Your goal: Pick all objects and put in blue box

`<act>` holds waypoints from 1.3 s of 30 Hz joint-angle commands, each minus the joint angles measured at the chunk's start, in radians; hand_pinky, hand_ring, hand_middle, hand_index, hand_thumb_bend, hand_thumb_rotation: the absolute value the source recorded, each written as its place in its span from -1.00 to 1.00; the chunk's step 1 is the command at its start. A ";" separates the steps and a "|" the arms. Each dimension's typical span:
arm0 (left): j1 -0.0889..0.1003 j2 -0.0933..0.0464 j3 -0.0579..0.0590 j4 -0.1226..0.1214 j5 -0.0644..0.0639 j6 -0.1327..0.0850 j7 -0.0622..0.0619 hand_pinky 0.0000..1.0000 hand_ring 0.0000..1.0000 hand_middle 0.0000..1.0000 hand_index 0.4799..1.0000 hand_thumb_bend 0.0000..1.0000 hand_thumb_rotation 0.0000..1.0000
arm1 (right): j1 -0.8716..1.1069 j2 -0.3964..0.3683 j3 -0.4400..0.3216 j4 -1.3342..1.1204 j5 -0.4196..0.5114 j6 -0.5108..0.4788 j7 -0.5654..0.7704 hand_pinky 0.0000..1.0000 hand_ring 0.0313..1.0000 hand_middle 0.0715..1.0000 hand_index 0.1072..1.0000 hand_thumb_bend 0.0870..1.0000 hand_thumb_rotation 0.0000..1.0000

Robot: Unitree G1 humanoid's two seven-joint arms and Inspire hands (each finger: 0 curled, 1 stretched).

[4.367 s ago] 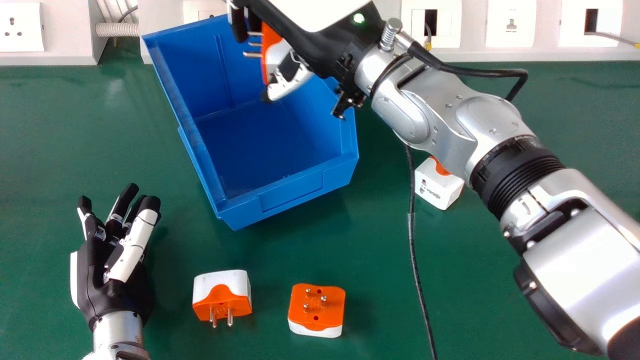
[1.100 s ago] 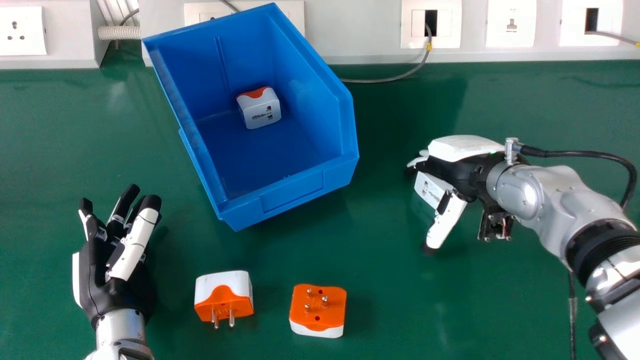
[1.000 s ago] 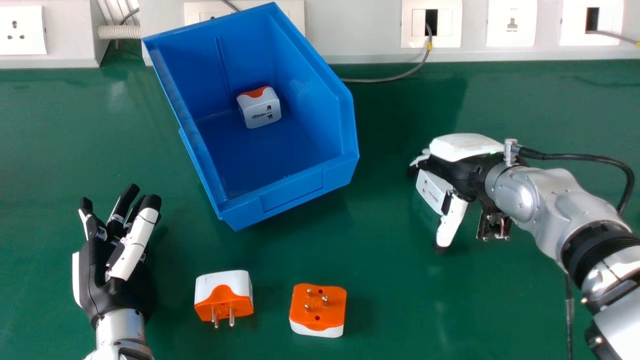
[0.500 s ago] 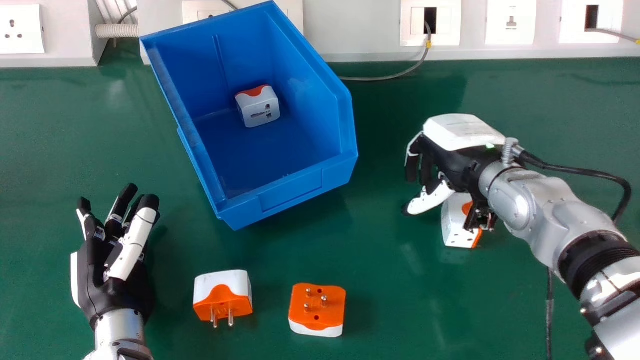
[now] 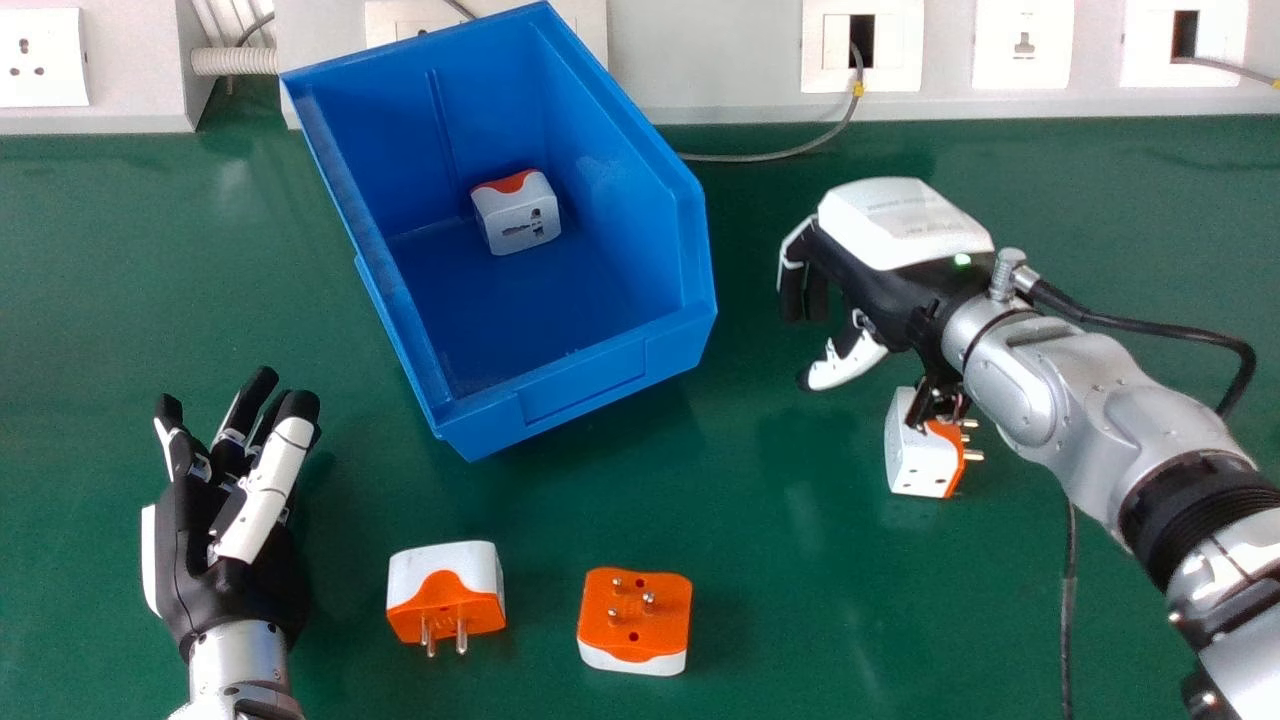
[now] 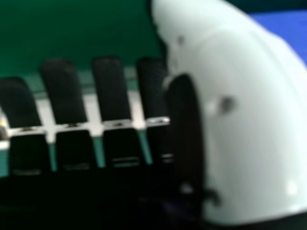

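In the head view, my right hand (image 5: 900, 225) is above the table right of the blue box (image 5: 583, 385), fingers relaxed and holding nothing. A white and orange adapter (image 5: 918, 458) lies on its side beneath my right wrist, partly covered by it. Another adapter (image 5: 518, 215) sits inside the box. Near the front stand two more, one (image 5: 446, 590) with pins toward the front edge, one (image 5: 634, 615) pins up. My left hand (image 5: 225, 530) is held open above the table at the left. The right hand view has my right hand's thumb (image 6: 249, 115) beside its fingers, no object between.
Wall sockets (image 5: 862, 45) line the back behind the green table (image 5: 760, 620). A thin grey cable (image 5: 770, 157) runs behind the box, and a black cable (image 5: 1069, 600) hangs beneath the right forearm.
The right hand has come away from the adapter at the right, moving back and toward the box. That adapter has turned over and shifted toward the front right. Earlier, another adapter went into the box.
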 commanded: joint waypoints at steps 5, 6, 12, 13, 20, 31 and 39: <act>0.047 -0.037 0.000 0.063 -0.002 0.094 0.044 0.64 0.68 0.68 0.28 0.30 -0.94 | 0.003 -0.022 -0.029 -0.069 0.011 -0.014 -0.016 -0.39 -0.19 -0.04 -0.08 -0.11 -1.00; 0.046 -0.037 -0.001 0.064 -0.001 0.093 0.045 0.64 0.68 0.68 0.28 0.30 -0.94 | 0.005 -0.024 -0.031 -0.076 0.010 -0.012 -0.013 -0.39 -0.19 -0.04 -0.08 -0.11 -1.00; 0.048 -0.038 -0.002 0.066 0.000 0.088 0.039 0.65 0.68 0.68 0.22 0.30 -0.93 | 0.022 -0.070 0.005 -0.206 -0.045 0.086 0.155 -0.20 0.05 0.21 0.14 0.18 -0.98; 0.049 -0.038 -0.004 0.066 0.003 0.085 0.040 0.65 0.68 0.69 0.21 0.30 -0.92 | 0.026 -0.082 0.014 -0.256 -0.063 0.132 0.235 0.08 0.37 0.52 0.40 0.49 -0.89; 0.047 -0.034 -0.005 0.072 0.005 0.087 0.036 0.67 0.70 0.70 0.25 0.32 -0.89 | 0.064 -0.140 0.021 -0.504 -0.097 0.284 0.601 0.95 0.97 0.98 0.97 0.98 -0.55; 0.044 -0.036 -0.005 0.066 0.001 0.087 0.039 0.66 0.69 0.68 0.27 0.36 -0.90 | 0.062 -0.151 0.039 -0.492 -0.146 0.353 0.729 1.00 1.00 1.00 1.00 1.00 -0.40; 0.043 -0.035 -0.002 0.066 -0.003 0.090 0.025 0.67 0.70 0.70 0.21 0.37 -0.89 | 0.043 -0.126 0.060 -0.401 -0.156 0.371 0.715 1.00 1.00 1.00 1.00 1.00 -0.40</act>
